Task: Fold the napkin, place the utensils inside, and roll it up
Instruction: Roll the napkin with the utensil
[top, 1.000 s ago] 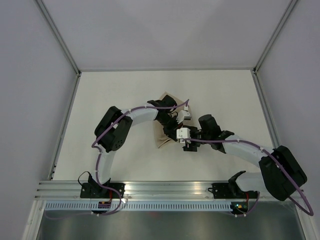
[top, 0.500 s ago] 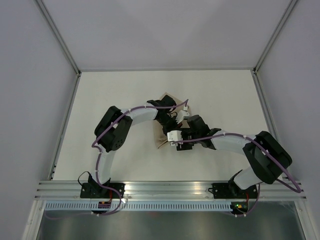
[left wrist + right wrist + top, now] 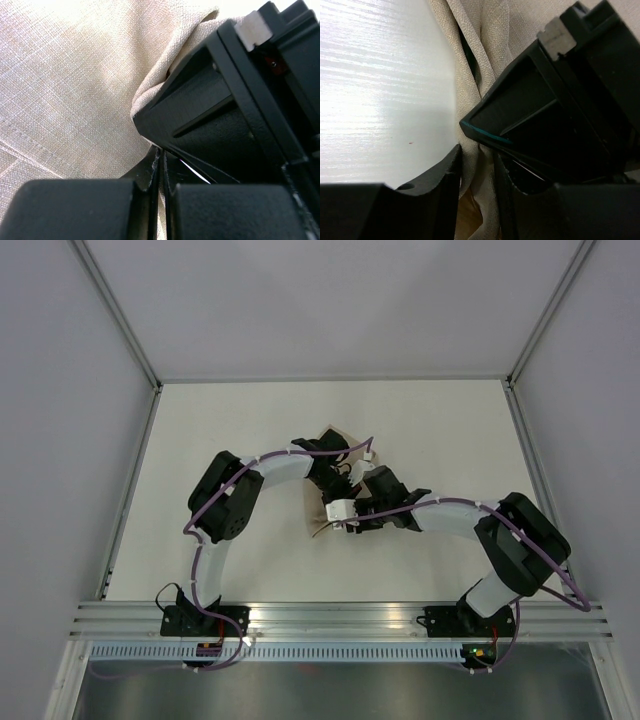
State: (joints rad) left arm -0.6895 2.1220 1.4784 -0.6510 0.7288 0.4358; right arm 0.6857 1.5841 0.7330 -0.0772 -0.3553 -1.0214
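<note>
The beige napkin (image 3: 321,527) lies bunched at mid-table, mostly hidden under both wrists. In the left wrist view the napkin (image 3: 75,75) fills the left side. My left gripper (image 3: 161,156) is shut on a thin fold of it. In the right wrist view the napkin (image 3: 485,35) hangs in folds. My right gripper (image 3: 477,162) is closing on a bunched edge of it, right beside the left gripper's black body (image 3: 560,115). From above, the left gripper (image 3: 338,476) and right gripper (image 3: 340,514) sit close together over the cloth. No utensils are visible.
The white table (image 3: 230,430) is bordered by metal frame rails (image 3: 130,490) on the left and right. An aluminium rail (image 3: 330,618) carries the arm bases at the near edge. Purple cables (image 3: 300,454) run along both arms.
My right arm has swung left, bringing its gripper across the napkin and close against the left gripper. The left arm has hardly moved.
</note>
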